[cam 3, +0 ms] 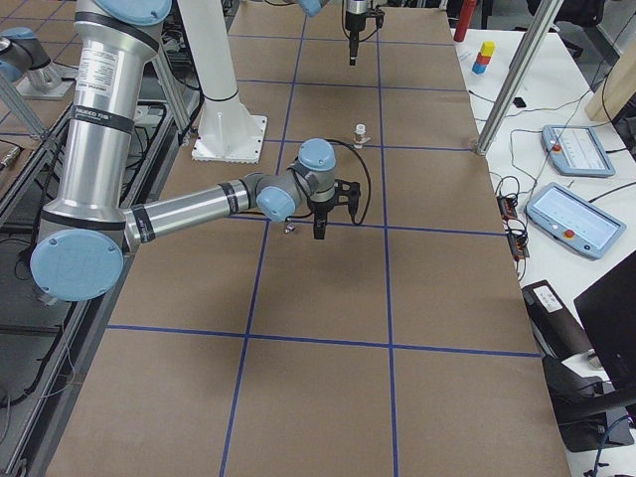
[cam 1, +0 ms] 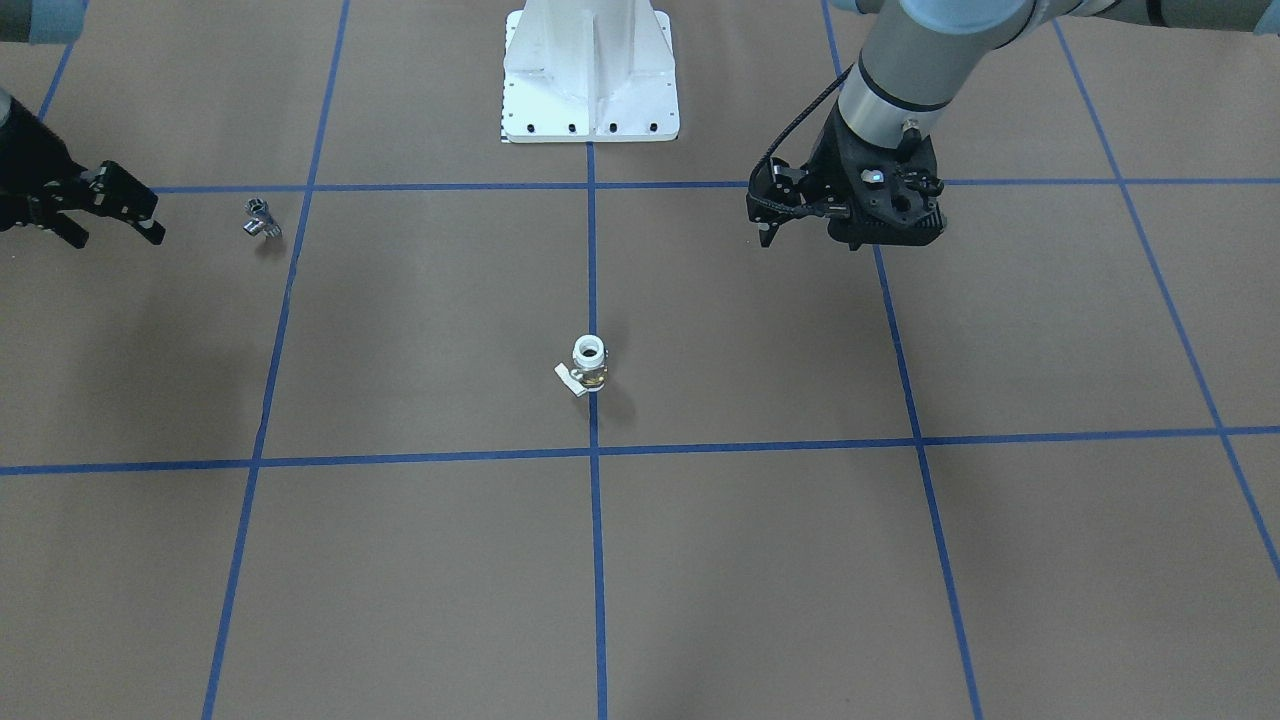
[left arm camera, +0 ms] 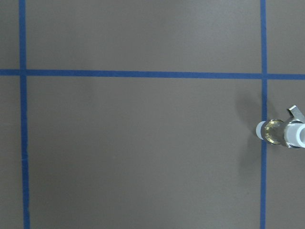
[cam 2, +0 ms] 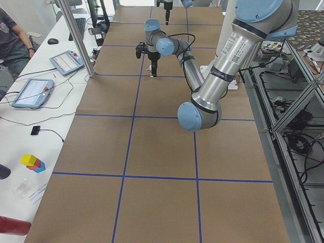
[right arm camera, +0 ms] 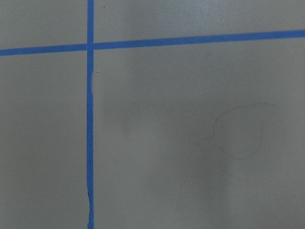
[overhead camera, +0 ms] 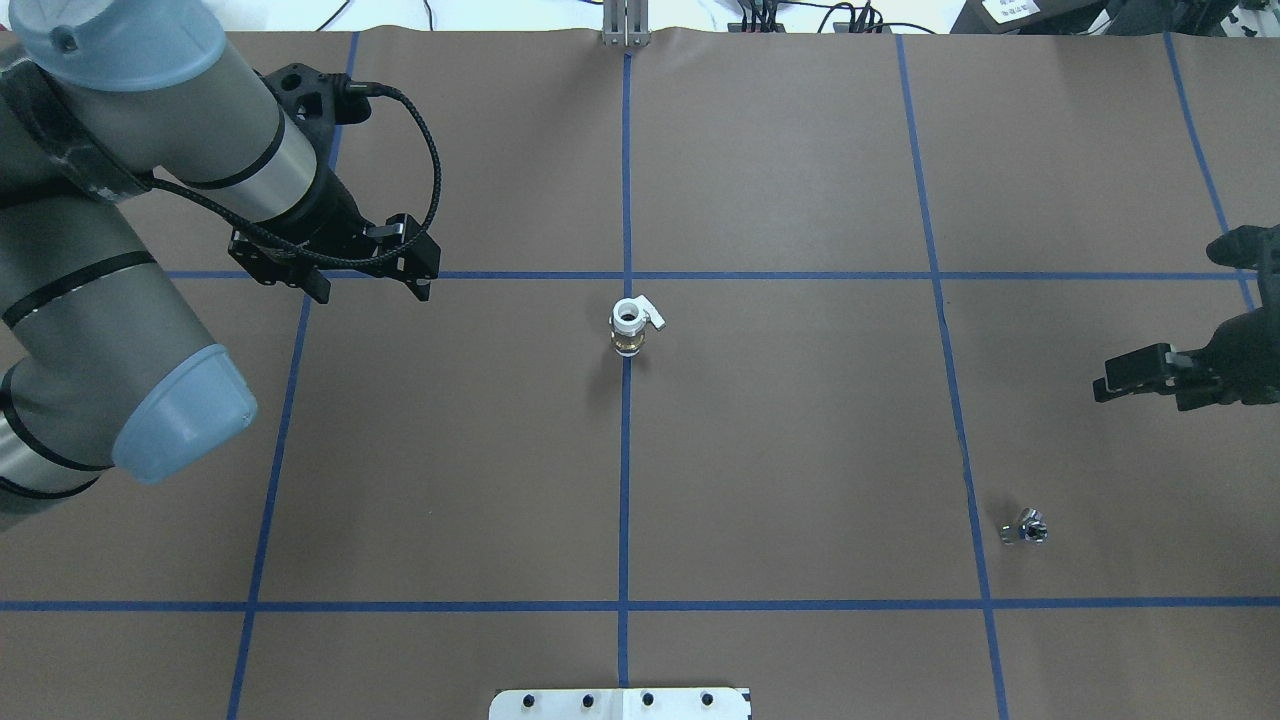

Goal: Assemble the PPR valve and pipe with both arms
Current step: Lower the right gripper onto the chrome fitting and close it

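Tabletop, valve well apart from left pincer

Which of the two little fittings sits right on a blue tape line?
The white-and-brass valve, upright on the centre line; the silver pipe lies off the tape.

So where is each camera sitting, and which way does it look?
Front-facing: across the table, facing the robot's white pedestal; black right gripper at left, grey left arm at right.
Overhead: behind the robot, looking down; left gripper at left.
Exterior left: table's left end, looking along it; left arm nearest.
Exterior right: opposite end; right arm nearest.
Left wrist: down at the white-and-brass valve; no gripper.
Right wrist: down at brown paper; no gripper.
Shared: front-facing and overhead both show valve and tiny silver pipe.
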`<state>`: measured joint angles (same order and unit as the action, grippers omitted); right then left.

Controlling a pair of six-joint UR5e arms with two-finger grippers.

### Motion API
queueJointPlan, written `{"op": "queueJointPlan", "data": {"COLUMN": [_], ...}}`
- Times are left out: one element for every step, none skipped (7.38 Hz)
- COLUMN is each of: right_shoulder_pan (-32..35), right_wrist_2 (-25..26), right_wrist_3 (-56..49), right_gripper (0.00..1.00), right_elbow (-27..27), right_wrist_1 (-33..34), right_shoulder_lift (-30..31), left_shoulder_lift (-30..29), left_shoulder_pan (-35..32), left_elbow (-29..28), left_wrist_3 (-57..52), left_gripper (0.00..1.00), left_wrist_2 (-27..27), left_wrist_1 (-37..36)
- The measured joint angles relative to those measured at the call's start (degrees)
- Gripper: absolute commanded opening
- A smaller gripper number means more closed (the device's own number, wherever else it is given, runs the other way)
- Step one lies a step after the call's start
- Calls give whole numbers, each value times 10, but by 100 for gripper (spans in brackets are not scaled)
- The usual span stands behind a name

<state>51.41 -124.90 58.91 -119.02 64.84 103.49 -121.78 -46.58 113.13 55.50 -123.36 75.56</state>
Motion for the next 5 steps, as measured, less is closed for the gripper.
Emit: {"op": "queueJointPlan", "data": {"right_shoulder_pan": [-50,-103,-148,-177,-197], "right_wrist_2": [34,78,118,141,152], "right_wrist_3": [58,103,134,149,154], "right_gripper": [98,98,98,98,96], "right_elbow": [-25,-43,-54,-60,-62], "right_wrist_1": [-5,-7,-7,-8,-8], "right_shoulder_lift": [12,21,30,37,40], "left_shoulder_lift": [3,5,5,6,6], "left_shoulder_pan": [-2,-3,-4,-5,-6], "left_elbow": [-2,-4,-7,-9,-11], "left_wrist_3": [-4,-6,-8,-10,-10], "left_gripper": [99,99,99,99,99], "left_wrist_2": [1,1,2,2,2], "left_wrist_1": [0,0,0,0,0]}}
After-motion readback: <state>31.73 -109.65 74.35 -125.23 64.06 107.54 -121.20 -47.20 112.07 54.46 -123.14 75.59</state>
